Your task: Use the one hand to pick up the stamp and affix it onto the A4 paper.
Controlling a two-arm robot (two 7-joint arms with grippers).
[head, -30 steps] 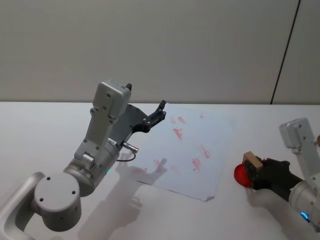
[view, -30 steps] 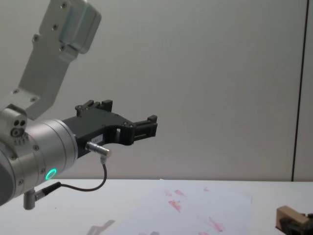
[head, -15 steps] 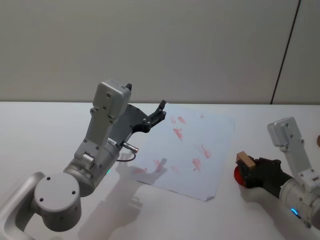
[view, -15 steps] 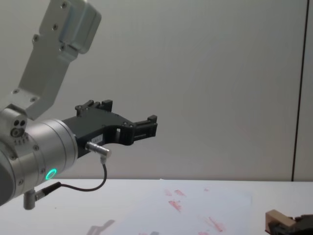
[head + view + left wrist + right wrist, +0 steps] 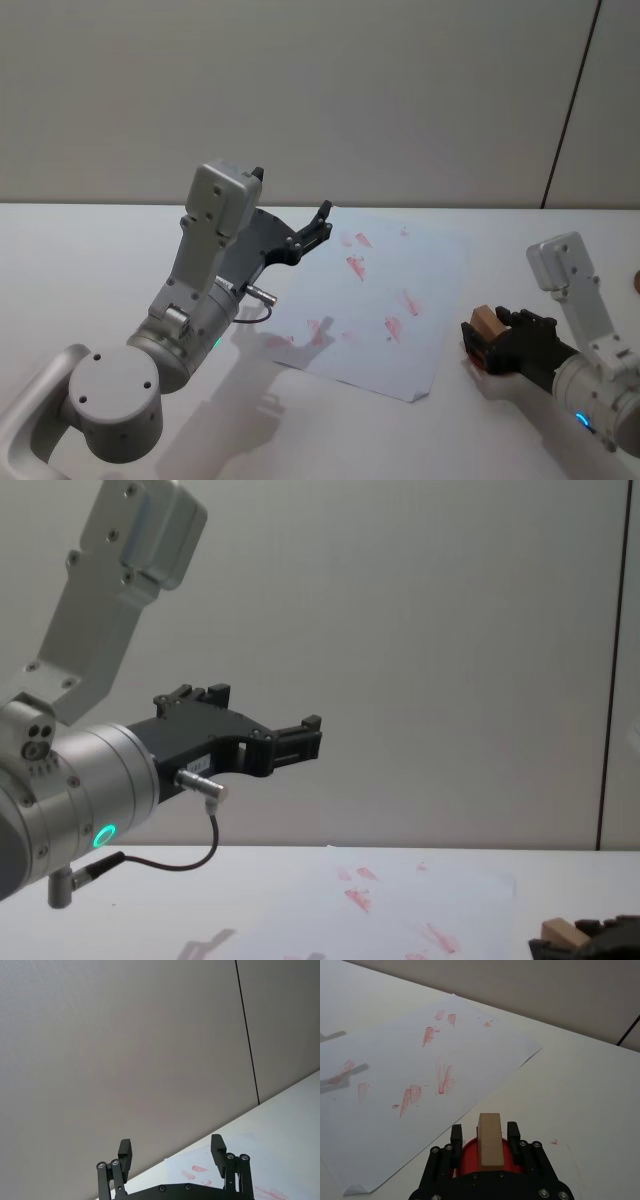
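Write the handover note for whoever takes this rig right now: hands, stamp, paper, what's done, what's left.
Right hand: opening around the stamp, low over the table just off the paper's right edge; a red round thing sits under the stamp.
Left hand: open, parked raised above the paper's far left side.
Paper: flat on the table, already carrying several red prints.
Done: stamp picked up.
Left: carry it over the paper, press it down, lift off.
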